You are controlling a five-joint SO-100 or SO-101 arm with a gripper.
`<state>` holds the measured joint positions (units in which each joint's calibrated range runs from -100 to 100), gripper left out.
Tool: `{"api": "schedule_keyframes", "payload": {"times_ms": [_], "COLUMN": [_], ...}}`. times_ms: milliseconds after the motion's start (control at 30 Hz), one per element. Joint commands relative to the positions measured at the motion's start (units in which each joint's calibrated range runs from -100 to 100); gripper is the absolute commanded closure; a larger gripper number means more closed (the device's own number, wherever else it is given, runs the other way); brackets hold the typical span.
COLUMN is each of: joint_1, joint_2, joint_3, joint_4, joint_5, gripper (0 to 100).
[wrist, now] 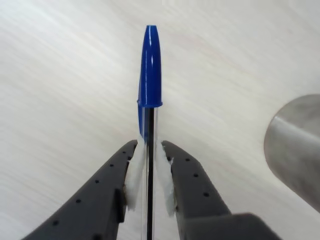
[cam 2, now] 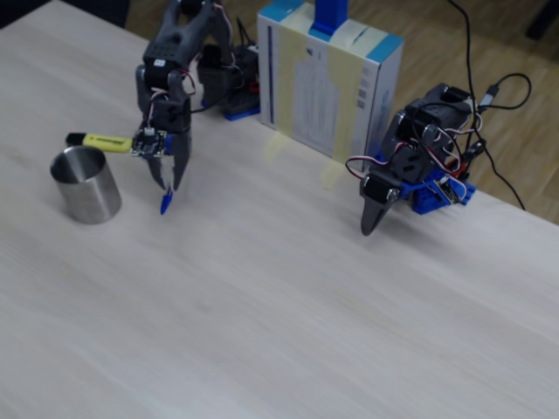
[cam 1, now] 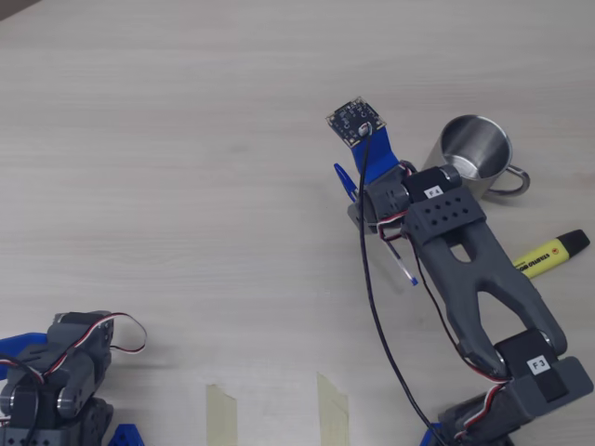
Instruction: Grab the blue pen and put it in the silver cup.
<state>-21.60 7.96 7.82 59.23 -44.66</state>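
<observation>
My gripper is shut on the blue pen, its white-padded fingers pinching the clear barrel just behind the blue cap. In the fixed view the gripper holds the pen roughly level close over the table, right of the silver cup. From overhead the pen sticks out on both sides of the wrist, its rear end toward the lower right. The cup stands upright just right of the gripper, with its handle on the far side. The cup's wall shows at the right edge of the wrist view.
A yellow highlighter lies below the cup, right of the arm. A second arm is parked at the table's edge, and a cardboard box stands between the two arm bases. Two tape strips are stuck near the front edge.
</observation>
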Motion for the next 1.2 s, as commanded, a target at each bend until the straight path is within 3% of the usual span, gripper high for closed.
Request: {"api": "schedule_keyframes", "payload": {"times_ms": [0,233,567,1167], "joint_1": [0.0,-0.1,-0.9,0.9], "joint_2": [-5.0,-9.4,-18.5,-32.2], "joint_3": [-0.3,-0.3,10.7,12.0], "joint_4": [-0.5,-0.8,-16.9,-27.3], "joint_5": [-0.3,0.2,0.3,0.3], "gripper": [98,98,98,98]}}
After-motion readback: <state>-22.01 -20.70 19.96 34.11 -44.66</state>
